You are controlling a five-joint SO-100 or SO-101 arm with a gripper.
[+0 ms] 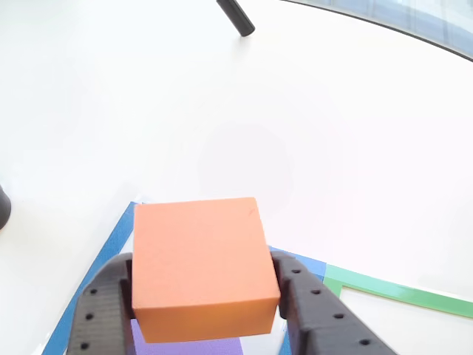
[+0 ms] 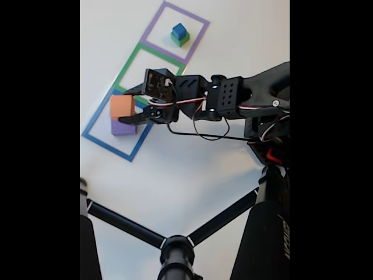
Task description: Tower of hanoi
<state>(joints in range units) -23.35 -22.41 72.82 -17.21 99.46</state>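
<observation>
Gripper (image 2: 123,107) closed on orange cube (image 2: 122,106), one jaw flat on each opposite side face, seen plainly in the other view (image 1: 199,270). Cube sits square between the jaws, top face level, no visible tilt.

Orange cube held over the blue square (image 2: 96,141), directly above the purple cube (image 2: 123,126). In the other view a strip of purple (image 1: 188,345) shows under the orange cube's lower edge. Cannot tell from either view whether the two touch or a small gap remains.

Layout in the fixed view: three taped squares in a diagonal row. Blue nearest bottom-left, green square (image 2: 125,69) in the middle and bare, purple square (image 2: 152,28) at the far end. Small blue cube (image 2: 178,28) stacked on a green cube (image 2: 180,39) inside the purple square.

Key relation for the coming move: green and purple squares lie up and to the right of the gripper in the fixed view, along the row's long axis. Middle square just beside, far square well apart. Arm body reaches in from the right, across that row.

Judgement: step in hand reads as either lifting orange off purple or setting it down there; direction not decidable from these frames. If carrying onward, clearance over the tape and a straight path along the row matter most. Risk: dragging the purple cube if the orange one rides low.
</observation>
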